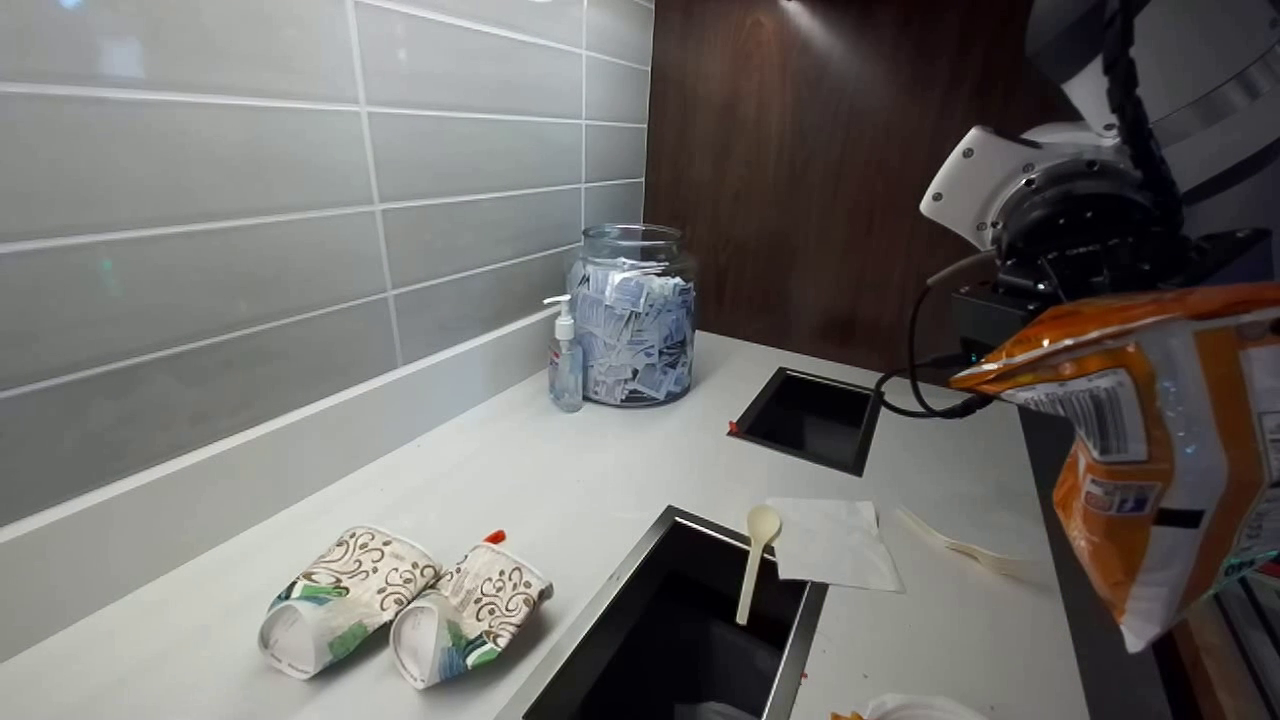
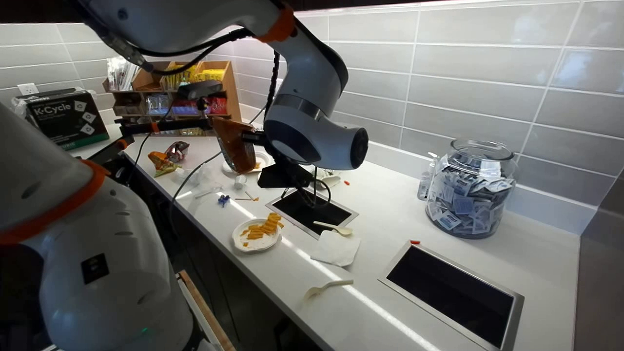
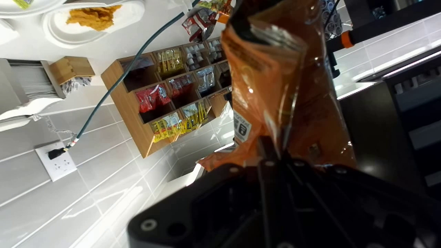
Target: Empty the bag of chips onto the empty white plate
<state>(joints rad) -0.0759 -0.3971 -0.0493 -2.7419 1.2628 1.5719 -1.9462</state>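
The bag of chips [image 1: 1170,450] is orange, shiny and crinkled. In an exterior view the bag [image 2: 235,146] hangs tilted, high above the counter. My gripper [image 3: 275,151] is shut on the bag [image 3: 262,93], which fills the middle of the wrist view. Its far end looks open there, with silver lining showing. A white plate [image 2: 243,247] near the counter's front edge holds orange chips. A farther white plate [image 2: 265,157] is partly hidden behind the bag and shows some orange bits. The wrist view shows a plate with chips [image 3: 53,34]. No plate shows as fully empty.
A glass jar of packets [image 2: 470,195] and pump bottle [image 1: 566,365] stand by the wall. A spoon [image 1: 760,540], napkin [image 1: 835,550] and fork [image 2: 326,288] lie near counter openings. Speckled packets [image 1: 350,590], a wooden snack rack [image 2: 234,92] and a black pole [image 2: 168,126] are nearby.
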